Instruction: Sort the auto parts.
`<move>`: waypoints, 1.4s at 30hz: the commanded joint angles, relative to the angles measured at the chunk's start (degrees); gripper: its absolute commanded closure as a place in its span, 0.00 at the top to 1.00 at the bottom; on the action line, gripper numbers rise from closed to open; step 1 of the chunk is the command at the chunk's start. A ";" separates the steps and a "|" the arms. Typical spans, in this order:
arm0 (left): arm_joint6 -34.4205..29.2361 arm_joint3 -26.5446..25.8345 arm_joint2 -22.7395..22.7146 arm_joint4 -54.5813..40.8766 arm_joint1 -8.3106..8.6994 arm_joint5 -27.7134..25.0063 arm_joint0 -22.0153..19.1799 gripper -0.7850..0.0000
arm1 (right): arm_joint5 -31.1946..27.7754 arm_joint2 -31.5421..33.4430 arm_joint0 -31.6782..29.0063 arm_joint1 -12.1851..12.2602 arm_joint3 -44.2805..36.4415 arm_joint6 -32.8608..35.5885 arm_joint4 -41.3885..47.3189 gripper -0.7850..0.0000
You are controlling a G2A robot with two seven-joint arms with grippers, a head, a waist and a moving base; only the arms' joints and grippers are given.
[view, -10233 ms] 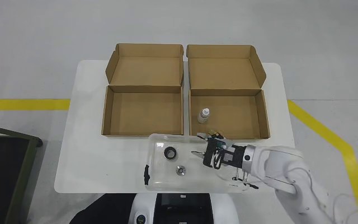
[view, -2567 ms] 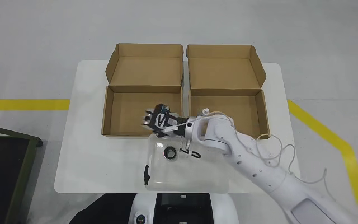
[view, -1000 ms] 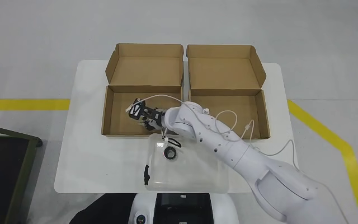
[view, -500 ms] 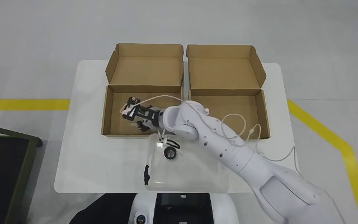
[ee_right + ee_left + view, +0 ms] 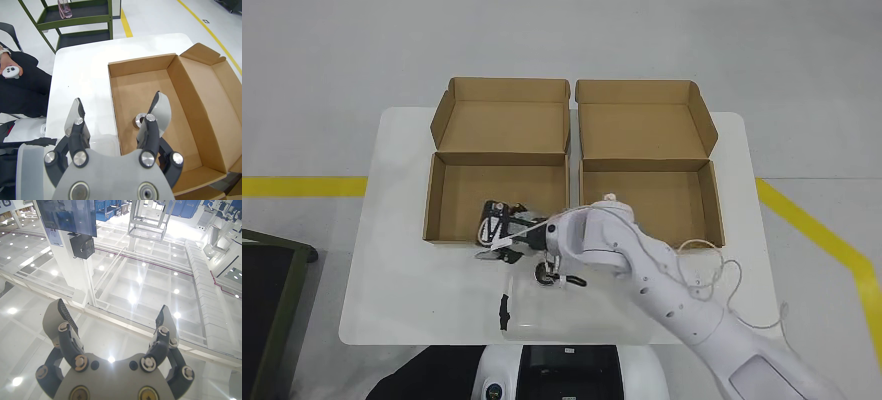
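Two open cardboard boxes sit on the far half of the table (image 5: pixel 392 250): the left box (image 5: pixel 457 200) at 11 o'clock and the right box (image 5: pixel 672 205) at 1 o'clock. Their lids are folded back so parts can drop straight in. A clear tray (image 5: pixel 592 320) at 6 o'clock looks like the supply bin. A black ring part (image 5: pixel 545 272) lies in it toward its 10 o'clock corner, just beside the arm.

The right gripper (image 5: pixel 494 228) hangs over the left box's near wall, at about 6 o'clock of that box, with its fingers spread wide and nothing between them. A silver metal ring (image 5: pixel 139 121) lies flat on the left box floor close to that wall, just beside one finger and, as far as shows, not gripped. I judge it sorted there. Wide fingers high over the wall suit a drop-off, not a pick.

The left gripper (image 5: pixel 113 308) points up at the ceiling with its fingers apart and empty, out of the way. The black ring part looks unsorted.
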 commanded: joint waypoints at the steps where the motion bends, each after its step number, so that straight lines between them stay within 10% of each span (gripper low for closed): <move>1: 0.00 0.00 0.00 0.00 0.00 0.00 0.00 1.00 | -1.59 1.63 -2.15 0.77 -1.85 -0.38 -0.62 0.79; 20: 0.00 0.00 0.00 0.00 0.00 0.00 0.00 1.00 | -18.00 12.55 -20.16 7.38 -14.33 -10.60 -19.71 0.86; 42: 0.00 0.00 0.00 0.00 0.00 0.00 0.00 1.00 | -15.32 10.07 -19.89 8.44 -7.42 -13.52 -26.87 0.86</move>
